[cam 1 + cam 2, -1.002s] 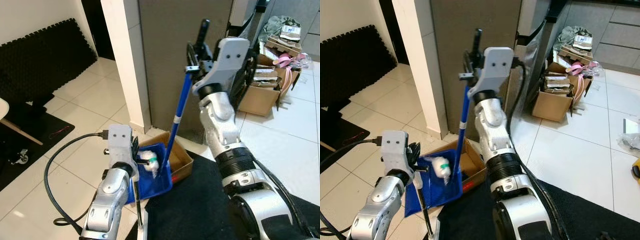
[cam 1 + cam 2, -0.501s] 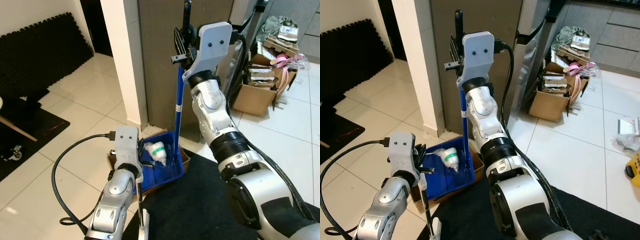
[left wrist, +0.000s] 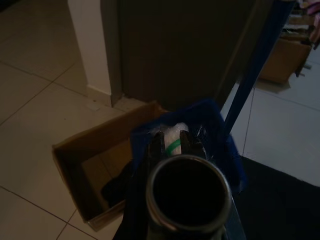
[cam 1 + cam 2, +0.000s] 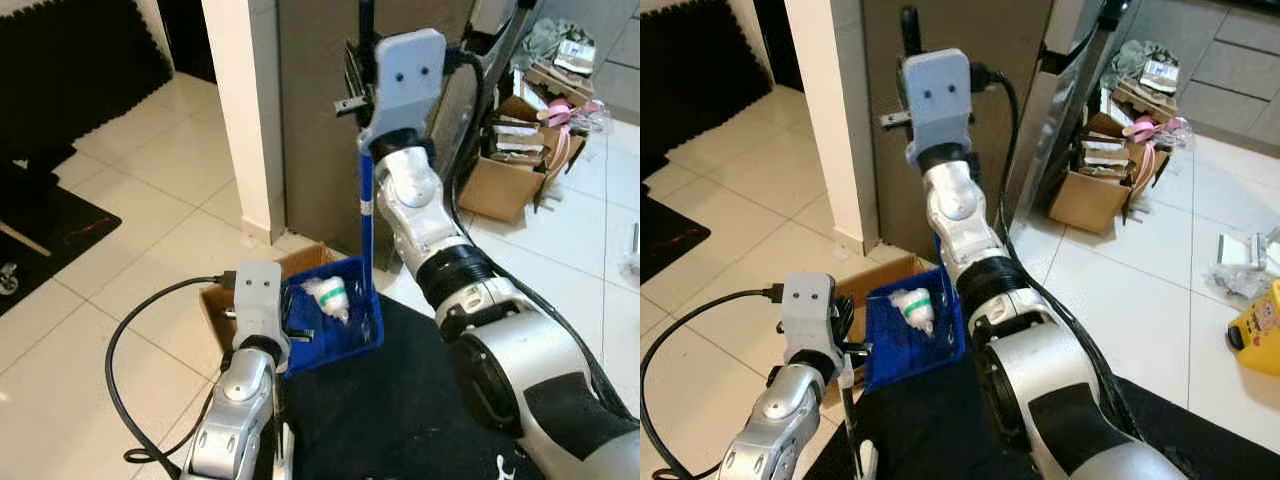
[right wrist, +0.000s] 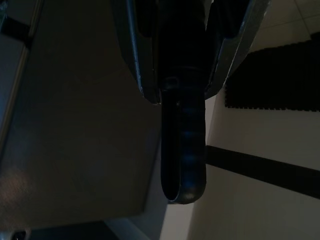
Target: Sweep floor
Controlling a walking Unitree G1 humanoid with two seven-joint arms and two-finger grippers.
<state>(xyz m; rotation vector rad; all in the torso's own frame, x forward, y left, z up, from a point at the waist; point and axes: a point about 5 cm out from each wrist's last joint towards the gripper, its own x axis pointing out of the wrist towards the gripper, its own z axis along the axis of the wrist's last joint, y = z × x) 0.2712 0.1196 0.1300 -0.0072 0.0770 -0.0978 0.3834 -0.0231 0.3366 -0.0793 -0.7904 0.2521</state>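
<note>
The right gripper (image 4: 362, 85) is raised high in front of the dark cabinet face (image 4: 320, 120), its fingers closed around the top of the long blue dustpan handle (image 4: 365, 215), which runs almost straight down. At the foot of that handle the blue dustpan (image 4: 345, 325) sits tilted over the open cardboard box (image 4: 225, 300), its far rim just above the box's edge, and a crumpled white wad with a green band (image 4: 328, 295) lies inside the pan. The left gripper (image 4: 290, 320) is low, just beside the pan's near edge, and grips a thin dark pole (image 4: 847, 415) that runs down toward the floor; the left wrist view looks along a round metal tube end (image 3: 189, 192) toward the pan and box. The box stands on pale tiles (image 4: 130, 260) close to the white wall corner (image 4: 240, 110), with open tile to the robot's left. A black mat (image 4: 400, 400) borders the pan's near side. More boxes and clutter (image 4: 520, 150) sit well apart on the right.
</note>
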